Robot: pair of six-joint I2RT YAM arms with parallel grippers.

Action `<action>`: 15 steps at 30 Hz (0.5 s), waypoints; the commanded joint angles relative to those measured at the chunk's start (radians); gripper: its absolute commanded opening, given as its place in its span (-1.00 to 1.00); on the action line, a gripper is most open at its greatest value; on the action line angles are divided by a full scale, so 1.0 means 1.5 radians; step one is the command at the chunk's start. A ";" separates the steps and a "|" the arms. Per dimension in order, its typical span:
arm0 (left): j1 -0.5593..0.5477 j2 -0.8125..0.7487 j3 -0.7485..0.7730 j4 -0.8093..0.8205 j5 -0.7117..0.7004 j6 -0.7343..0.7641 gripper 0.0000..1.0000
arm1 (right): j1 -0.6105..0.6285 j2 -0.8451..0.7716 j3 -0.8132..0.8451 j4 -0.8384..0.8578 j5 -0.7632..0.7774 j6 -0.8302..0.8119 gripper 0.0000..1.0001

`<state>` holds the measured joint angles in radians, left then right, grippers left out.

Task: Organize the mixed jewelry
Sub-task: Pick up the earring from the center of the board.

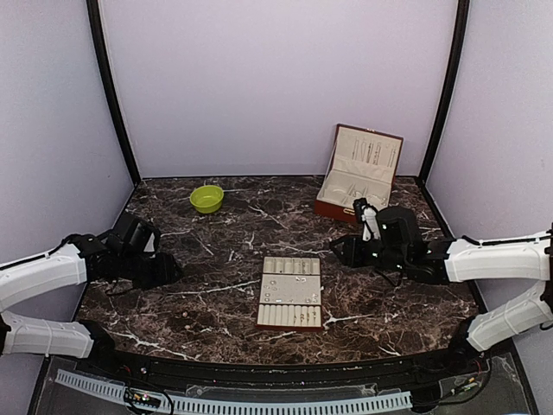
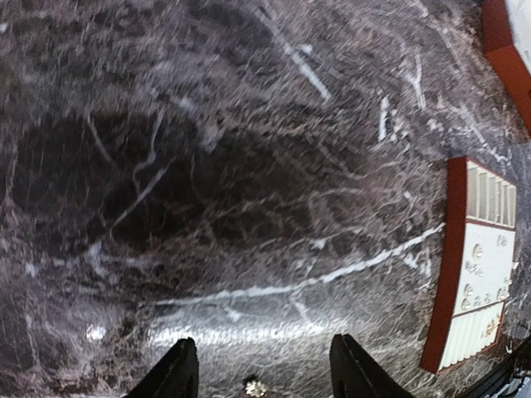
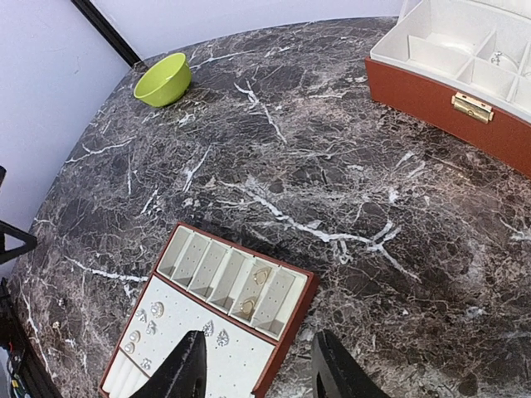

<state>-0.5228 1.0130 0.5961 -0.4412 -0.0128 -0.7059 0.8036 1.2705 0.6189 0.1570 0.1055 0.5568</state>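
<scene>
– Dark marble table (image 1: 225, 251), pale walls (image 1: 276, 78) on three sides. What stands on it?

– Green bowl (image 1: 206, 198) at the far left. An open box (image 3: 431, 95) is at the far right with its lid upright. A flat tray (image 1: 294, 298) lies near the middle, closer to the arms.

– Where is the jewelry?

– Mostly on the tray. Studs (image 3: 157, 309) are spread over its flat pad. Rings stand in the slotted section at its near end, in neighbouring slots. A small silvery piece (image 3: 496, 58) lies in one compartment of the box; what kind, I cannot tell.

– Anything loose on the marble?

– Perhaps. A tiny glinting speck (image 2: 251, 387) shows at the bottom edge of the left wrist view, between the two fingers (image 2: 177, 373). Neither finger touches it. Whether it lies on the marble, I cannot tell.

– And the left gripper (image 2: 262, 340)?

– Well left of the tray, low over bare marble. Its jaws are parted and it grasps nothing.

– The right gripper (image 3: 259, 336)?

– Near the tray's far right corner, pointing toward it and apart from the box. Its jaws are parted too, with nothing between them. From its wrist camera, the fingers frame the pad end of the tray.
</scene>
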 commanded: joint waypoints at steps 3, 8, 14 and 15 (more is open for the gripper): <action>-0.001 0.027 -0.031 -0.079 0.067 -0.079 0.00 | -0.008 -0.037 -0.034 0.063 0.012 0.005 -0.11; -0.002 0.047 -0.056 -0.051 0.139 -0.097 -0.21 | -0.016 -0.042 -0.047 0.067 0.030 0.011 -0.12; -0.008 0.052 -0.073 -0.039 0.172 -0.112 -0.31 | -0.022 -0.045 -0.059 0.084 0.026 0.009 -0.12; -0.009 0.054 -0.074 -0.031 0.174 -0.118 -0.31 | -0.023 -0.043 -0.058 0.085 0.025 0.009 -0.13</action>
<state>-0.5282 1.0954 0.5018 -0.5102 0.1921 -0.8474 0.7795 1.2186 0.5446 0.2234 0.1326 0.5632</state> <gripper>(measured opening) 0.349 0.440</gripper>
